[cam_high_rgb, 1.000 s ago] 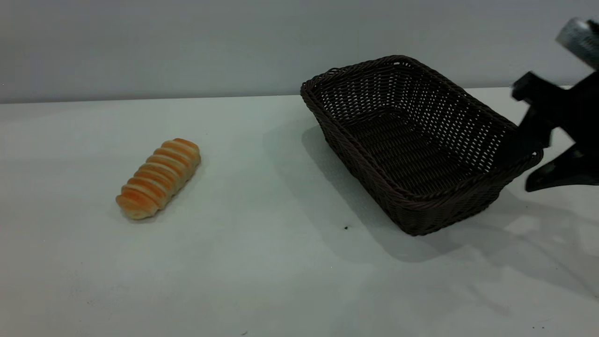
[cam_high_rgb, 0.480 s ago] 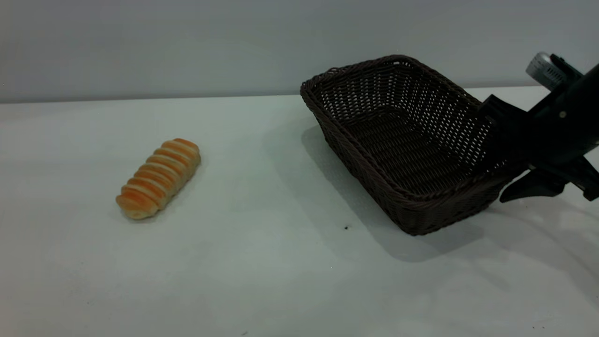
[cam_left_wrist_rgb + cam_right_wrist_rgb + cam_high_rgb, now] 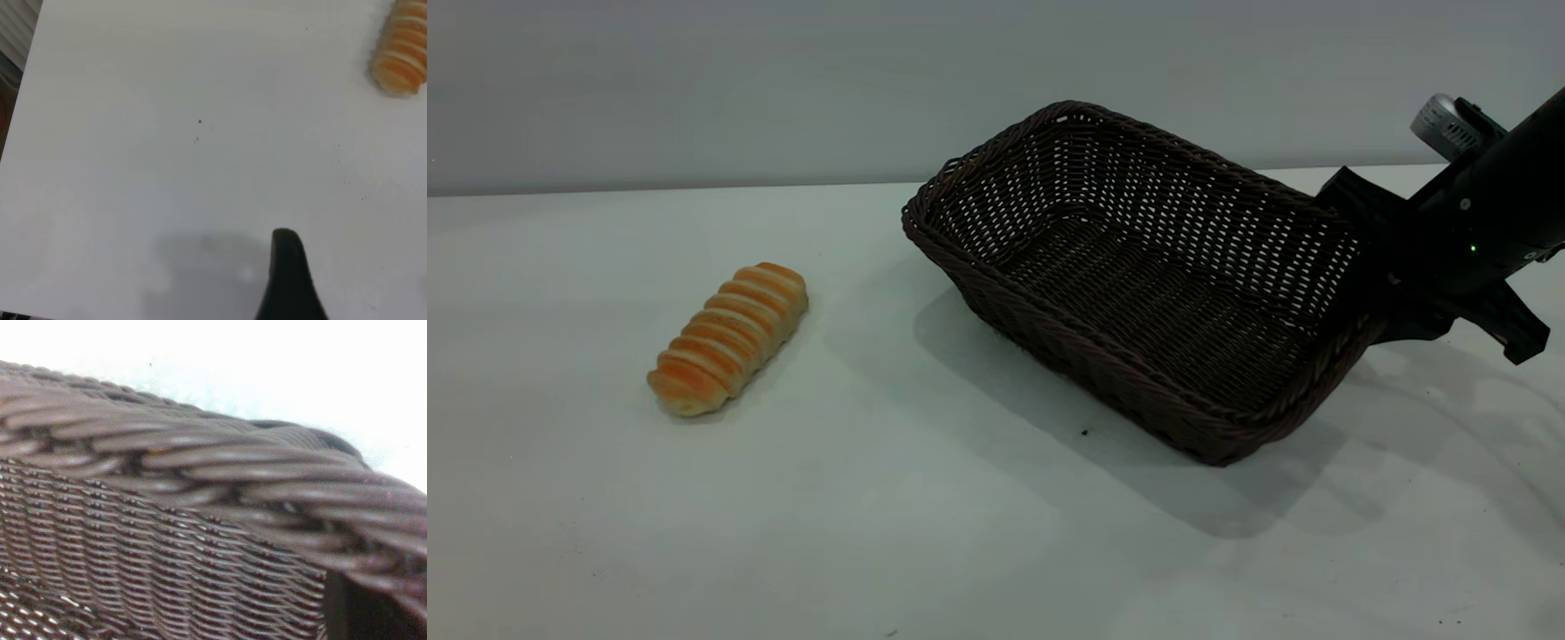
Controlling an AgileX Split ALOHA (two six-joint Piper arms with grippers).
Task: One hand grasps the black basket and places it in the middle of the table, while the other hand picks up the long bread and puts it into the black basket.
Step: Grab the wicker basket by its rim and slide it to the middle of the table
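Observation:
The black basket (image 3: 1067, 342) sits right of the table's middle, its right end raised a little. My right gripper (image 3: 1371, 298) is shut on the rim of that right end wall. In the right wrist view the braided rim (image 3: 200, 460) fills the picture and one dark finger (image 3: 363, 613) presses on the weave. The long bread (image 3: 729, 338) lies on the white table (image 3: 889, 516) at the left, apart from the basket. My left gripper (image 3: 331, 270) hovers open and empty over bare table, with one finger (image 3: 288, 280) showing. The bread's end (image 3: 400, 50) lies well away from it.
A grey wall runs behind the table's far edge (image 3: 694, 187). A small dark speck (image 3: 1084, 433) lies in front of the basket. The table's edge (image 3: 20, 87) shows in the left wrist view.
My right gripper closed on the basket's right end and pushed it left toward the table's middle, turning it. The bread has not moved.

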